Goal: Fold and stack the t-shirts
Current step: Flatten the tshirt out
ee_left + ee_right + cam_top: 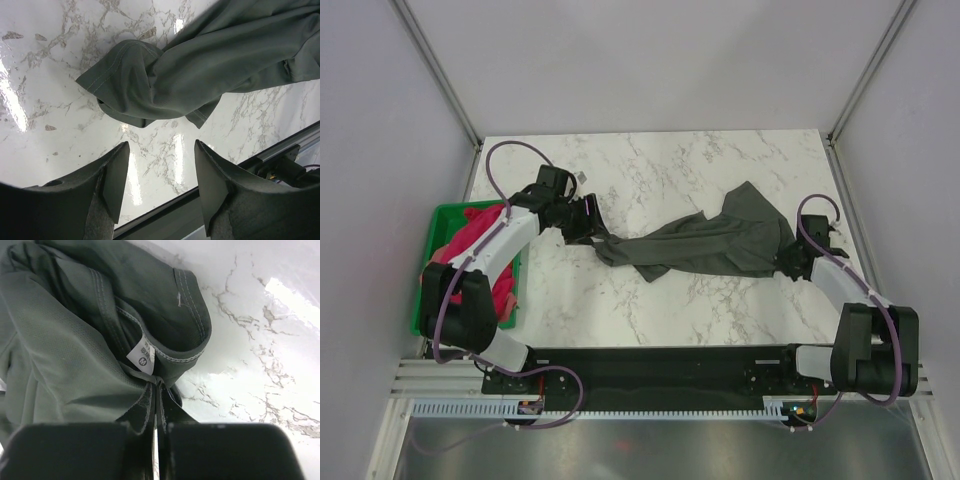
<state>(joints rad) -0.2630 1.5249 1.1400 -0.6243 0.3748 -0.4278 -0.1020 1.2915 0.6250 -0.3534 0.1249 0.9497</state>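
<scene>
One limp charcoal grey cloth t-shirt [705,245]: our right gripper [156,405] pinches its collar at three o'clock; our open, empty left gripper [160,150] should take the nine o'clock hem.

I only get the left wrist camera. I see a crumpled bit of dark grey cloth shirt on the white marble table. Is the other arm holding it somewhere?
Observer: Yes. The right gripper is shut on the dark grey cloth t-shirt at its right end, pinching fabric right by the white size label.
Operator: Where are the other shirts?
Observer: Bright pink cloth is heaped in a green plastic bin beside the left edge of the white marble table.
Operator: Is the grey one flat?
Observer: No. It lies bunched in a long strip, from near the left gripper across to the right one.
</scene>
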